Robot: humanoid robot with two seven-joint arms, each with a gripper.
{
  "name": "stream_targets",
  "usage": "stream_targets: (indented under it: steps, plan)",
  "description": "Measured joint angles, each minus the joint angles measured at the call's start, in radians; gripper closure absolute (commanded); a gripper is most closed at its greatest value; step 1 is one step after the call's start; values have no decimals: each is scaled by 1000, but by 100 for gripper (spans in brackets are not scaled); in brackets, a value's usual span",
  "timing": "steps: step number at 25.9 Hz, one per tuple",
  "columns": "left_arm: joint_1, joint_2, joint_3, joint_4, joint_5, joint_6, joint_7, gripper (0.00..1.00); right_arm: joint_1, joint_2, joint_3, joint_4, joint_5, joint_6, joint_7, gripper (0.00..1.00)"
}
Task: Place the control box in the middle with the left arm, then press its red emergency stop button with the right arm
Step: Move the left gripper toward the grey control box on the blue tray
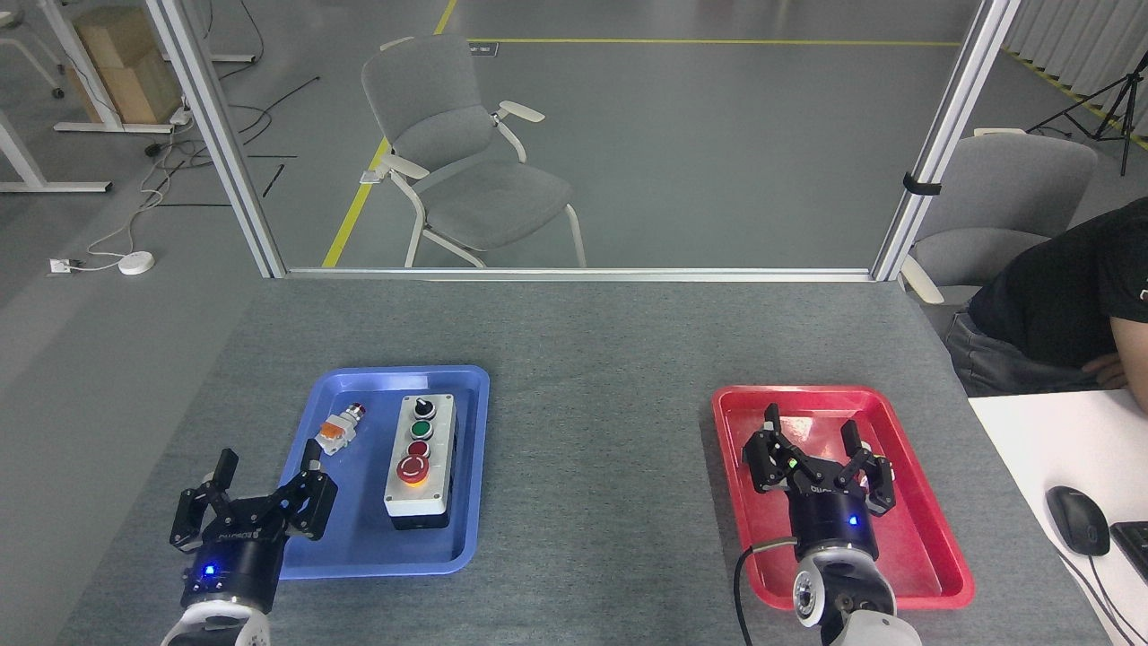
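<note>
Grey table (592,359), blue tray (466,467), red tray (933,538)

1. The table (583,359) carries two trays, well apart: one tray (466,502) on the left, the other tray (924,538) on the right, with bare table between them
2. The control box (421,462) lies in the left tray, toward its right side, lengthwise front to back
3. The emergency stop button (413,467) sits nearest the front in the box's row of controls
4. A small loose push-button part (339,429) lies in the same tray, left of the box and apart from it
5. The left gripper (269,489) hovers at the left tray's front left edge
6. The right gripper (816,458) hangs over the right tray
7. A chair (466,161) stands behind the table; a person (1067,296) sits at the far right
</note>
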Motion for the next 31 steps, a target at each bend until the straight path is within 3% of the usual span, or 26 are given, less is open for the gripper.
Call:
stream_targets:
  steps: [11, 17, 23, 31]
  plan:
    - [40, -29, -9, -91, 21, -20, 7, 1, -4, 0, 2, 9, 0, -2, 4, 0]
    - [124, -42, -154, -133, 1, -41, 6, 1, -3, 0, 1, 10, 0, -2, 5, 0]
    - [92, -86, -318, -46, -169, 99, -32, 1, -4, -1, 0, 10, 0, 4, 5, 0]
    - [-29, -168, -345, 161, -212, 192, -143, 1, -5, -1, 0, 10, 0, 6, 7, 0]
